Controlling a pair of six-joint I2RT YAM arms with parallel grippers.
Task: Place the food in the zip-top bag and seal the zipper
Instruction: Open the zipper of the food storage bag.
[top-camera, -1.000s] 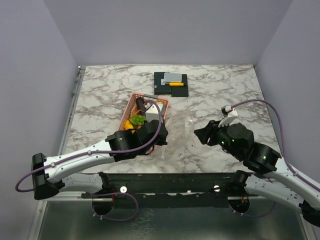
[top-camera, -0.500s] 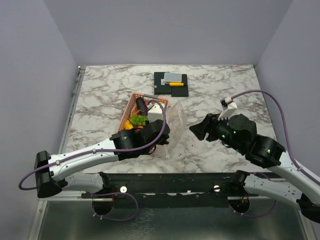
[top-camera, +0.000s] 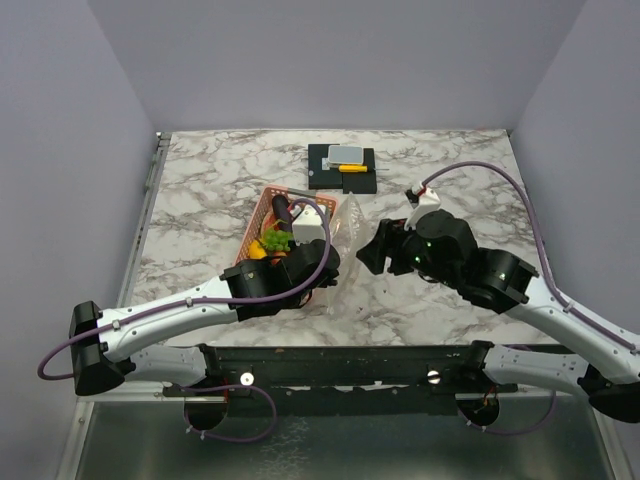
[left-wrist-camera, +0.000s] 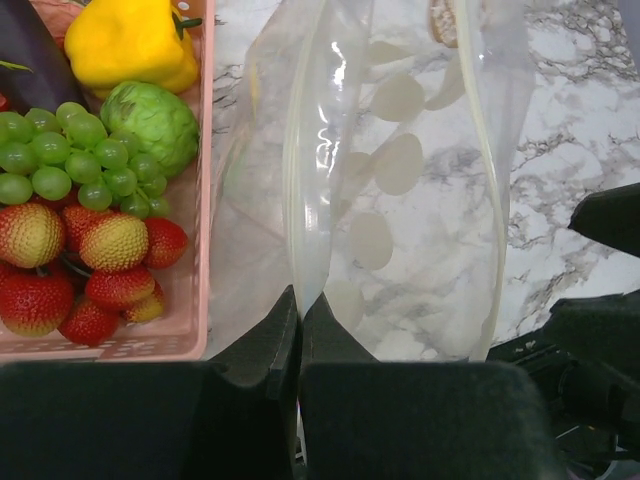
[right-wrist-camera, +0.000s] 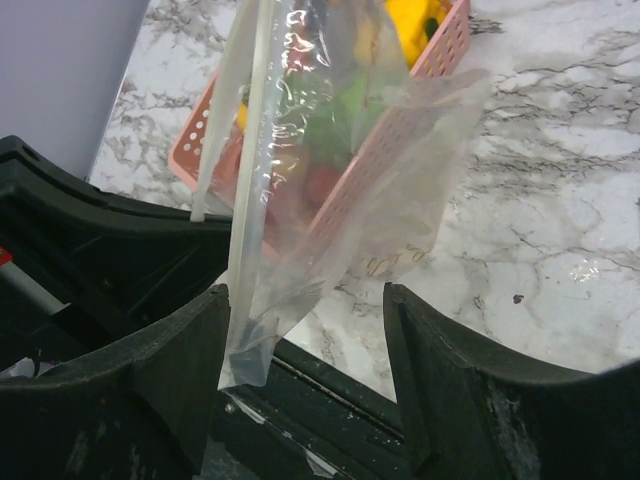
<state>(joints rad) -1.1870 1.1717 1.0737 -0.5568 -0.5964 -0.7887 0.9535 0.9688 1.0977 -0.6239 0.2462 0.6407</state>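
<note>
We hold the bag (left-wrist-camera: 400, 190) by its rim in our closed left gripper (left-wrist-camera: 301, 308), at the basket's (left-wrist-camera: 195, 290) 3 o'clock; our right gripper (right-wrist-camera: 305, 302) gapes empty and could miss the limp far rim.

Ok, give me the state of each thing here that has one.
Bag, held up, mouth unzipped, looks empty.
Left fingers, shut on the bag's edge.
Right fingers, open, nothing between them.
Basket, holding the food.
Food, all in the basket, none bagged.
</note>
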